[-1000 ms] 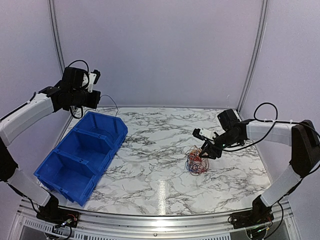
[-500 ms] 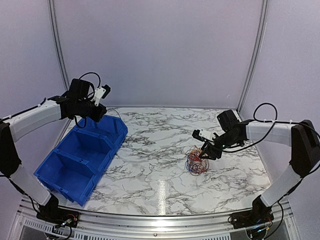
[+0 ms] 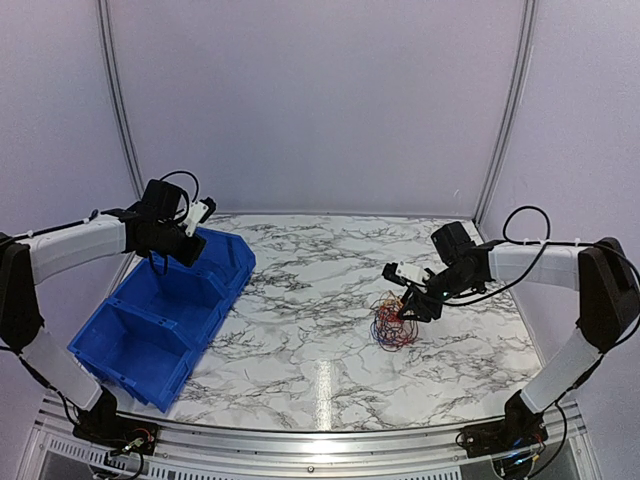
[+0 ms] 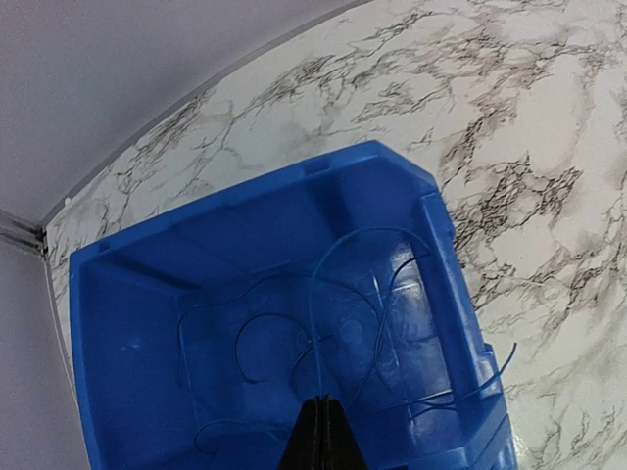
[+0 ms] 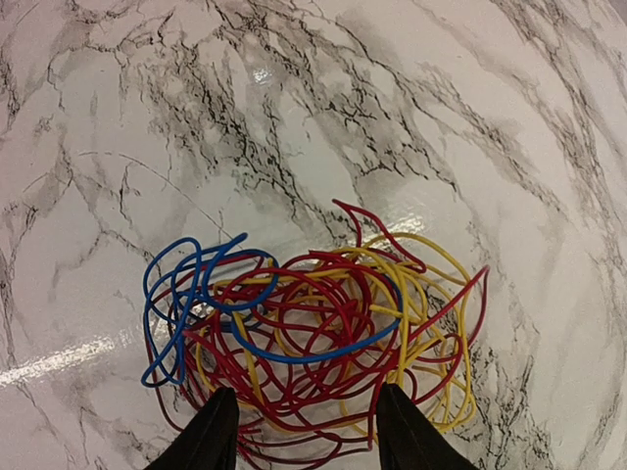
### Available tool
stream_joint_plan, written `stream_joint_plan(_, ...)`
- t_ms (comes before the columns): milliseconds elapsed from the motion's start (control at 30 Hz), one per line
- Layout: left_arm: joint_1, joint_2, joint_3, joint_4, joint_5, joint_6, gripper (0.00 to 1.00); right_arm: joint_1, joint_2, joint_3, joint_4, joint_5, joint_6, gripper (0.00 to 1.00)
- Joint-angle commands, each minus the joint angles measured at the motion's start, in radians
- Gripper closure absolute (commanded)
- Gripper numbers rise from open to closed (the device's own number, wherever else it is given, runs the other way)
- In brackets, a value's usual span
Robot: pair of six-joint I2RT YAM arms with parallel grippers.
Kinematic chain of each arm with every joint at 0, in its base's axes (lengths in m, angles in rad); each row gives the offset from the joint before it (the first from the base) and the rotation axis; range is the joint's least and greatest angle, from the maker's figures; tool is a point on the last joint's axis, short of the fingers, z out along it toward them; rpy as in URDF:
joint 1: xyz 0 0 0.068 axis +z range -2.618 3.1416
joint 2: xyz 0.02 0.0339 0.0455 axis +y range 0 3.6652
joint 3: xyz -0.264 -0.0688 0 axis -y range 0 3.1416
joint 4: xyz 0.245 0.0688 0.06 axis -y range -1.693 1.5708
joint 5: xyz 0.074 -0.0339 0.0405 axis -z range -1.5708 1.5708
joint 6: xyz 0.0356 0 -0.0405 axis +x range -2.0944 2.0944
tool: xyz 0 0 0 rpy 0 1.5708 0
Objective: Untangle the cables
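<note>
A loose tangle of thin red, yellow and blue cables lies on the marble table right of centre; it fills the lower middle of the right wrist view. My right gripper is open, its fingers spread over the tangle's far right side. My left gripper hangs over the far compartment of the blue bin. Its jaws are shut on a thin blue cable that loops down into that compartment, where more blue cable loops lie.
The blue bin has three compartments in a row along the table's left side. Grey walls enclose the table. Marble tabletop lies between bin and tangle.
My left arm has come down over the bin's far compartment. My right gripper has hardly moved at the tangle.
</note>
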Motion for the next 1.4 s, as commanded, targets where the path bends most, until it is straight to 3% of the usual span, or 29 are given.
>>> stream_joint_plan(0,0.010,0.016,0.003,-0.003,-0.110,-0.024,1.00,0.012,0.011,0.006,-0.011,0.007,-0.007,0.51)
stream_joint_plan(133,0.011,0.074,0.070,-0.006,-0.121,-0.081,1.00,0.015,0.010,0.006,-0.012,0.007,-0.008,0.51)
stream_joint_plan(200,0.010,0.092,0.094,-0.008,-0.120,-0.094,0.81,0.015,0.007,0.006,-0.012,0.010,-0.007,0.51)
stream_joint_plan(300,0.009,0.078,0.111,-0.011,-0.119,-0.112,0.69,0.015,-0.004,0.006,-0.011,0.010,-0.007,0.51)
stream_joint_plan(533,-0.031,-0.031,0.091,0.019,-0.153,-0.128,0.66,0.015,-0.007,0.006,-0.012,0.011,-0.008,0.51)
stream_joint_plan(733,-0.272,-0.153,0.091,0.083,-0.225,-0.070,0.67,0.016,-0.015,0.007,-0.009,0.009,-0.005,0.51)
stream_joint_plan(767,-0.306,-0.175,0.097,0.091,-0.223,-0.086,0.60,0.016,-0.017,0.007,-0.008,0.009,-0.004,0.51)
stream_joint_plan(833,-0.348,-0.233,0.087,0.138,-0.161,-0.161,0.05,0.016,-0.018,0.007,-0.008,0.011,-0.002,0.52)
stream_joint_plan(867,-0.352,-0.261,0.073,0.165,-0.142,-0.223,0.01,0.016,-0.019,0.008,-0.006,0.012,-0.001,0.52)
stream_joint_plan(933,-0.353,-0.299,0.038,0.226,-0.160,-0.362,0.01,0.015,-0.022,0.009,-0.006,0.014,0.001,0.52)
stream_joint_plan(1067,-0.352,-0.313,-0.064,0.382,-0.172,-0.374,0.01,0.009,-0.037,0.011,0.000,0.008,0.016,0.52)
stream_joint_plan(1167,-0.372,-0.258,-0.042,0.379,-0.187,-0.359,0.01,-0.004,-0.056,0.009,0.004,0.000,0.022,0.52)
stream_joint_plan(1233,-0.393,-0.207,-0.002,0.349,-0.301,-0.354,0.01,-0.022,-0.066,0.007,0.010,0.008,0.028,0.51)
stream_joint_plan(1267,-0.398,-0.173,0.040,0.310,-0.448,-0.350,0.01,-0.030,-0.067,0.006,0.013,0.018,0.029,0.51)
stream_joint_plan(1367,-0.399,-0.039,0.138,0.236,-0.692,-0.308,0.01,-0.046,-0.059,0.003,0.027,0.059,0.034,0.51)
